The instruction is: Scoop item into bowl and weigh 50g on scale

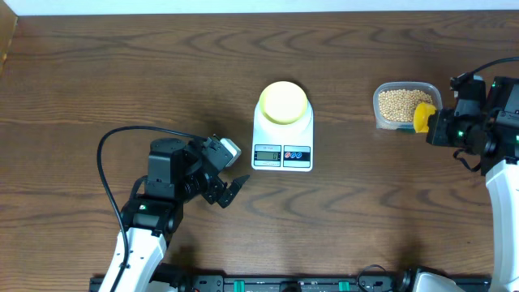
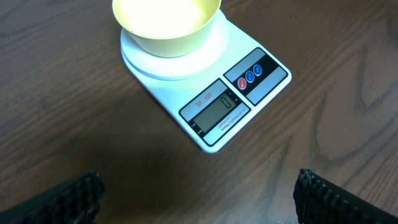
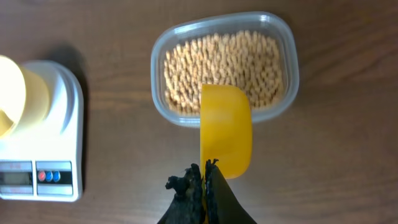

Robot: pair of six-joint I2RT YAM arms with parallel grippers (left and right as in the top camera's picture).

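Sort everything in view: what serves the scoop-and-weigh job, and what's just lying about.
Job:
beans
clear tub
yellow scoop, gripped by the right gripper
bowl
scale

Lying about:
black cable of the left arm
left gripper, open and holding nothing

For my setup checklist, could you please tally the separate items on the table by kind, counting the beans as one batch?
Scales: 1, the white scale
Bowls: 1, the pale bowl
Tubs: 1, the clear tub
Scoops: 1, the yellow scoop
Bean batches: 1, the beans
Total: 5
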